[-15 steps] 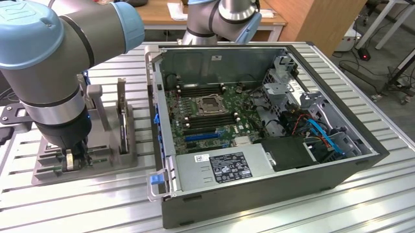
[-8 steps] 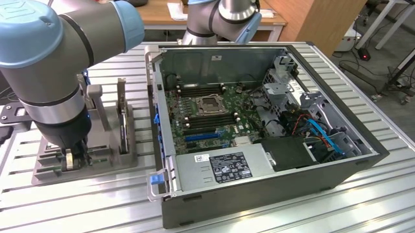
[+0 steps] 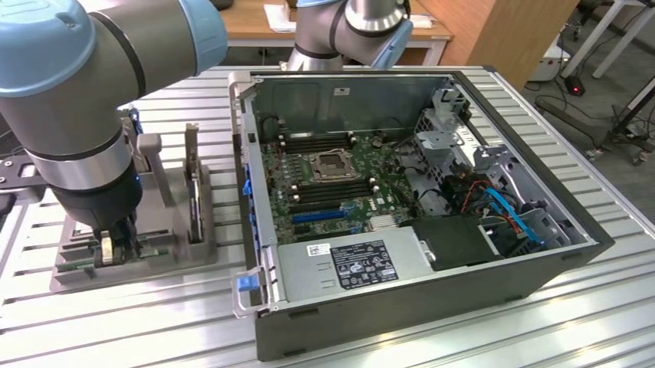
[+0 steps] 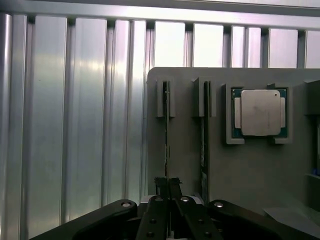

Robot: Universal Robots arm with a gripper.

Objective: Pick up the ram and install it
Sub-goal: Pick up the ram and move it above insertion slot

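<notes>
Two rams stand on edge in slots of a grey holder (image 4: pixel 185 150). In the wrist view my gripper (image 4: pixel 167 184) is shut on the middle of one ram (image 4: pixel 166 130), its fingertips meeting on the thin board. The other ram (image 4: pixel 204 140) stands parallel in the neighbouring slot, untouched. In the exterior view my gripper (image 3: pixel 115 253) reaches straight down into the holder (image 3: pixel 143 264) at the exterior view's left, beside the open computer case (image 3: pixel 261 230). The ram it grips is still seated in its slot.
A square silver processor (image 4: pixel 260 112) lies in a pocket of the holder beside the rams. The case holds a motherboard with dark memory slots (image 3: pixel 312 142), a CPU socket (image 3: pixel 335 165) and a power supply (image 3: pixel 348 264). Everything stands on a ribbed aluminium table (image 3: pixel 123 322).
</notes>
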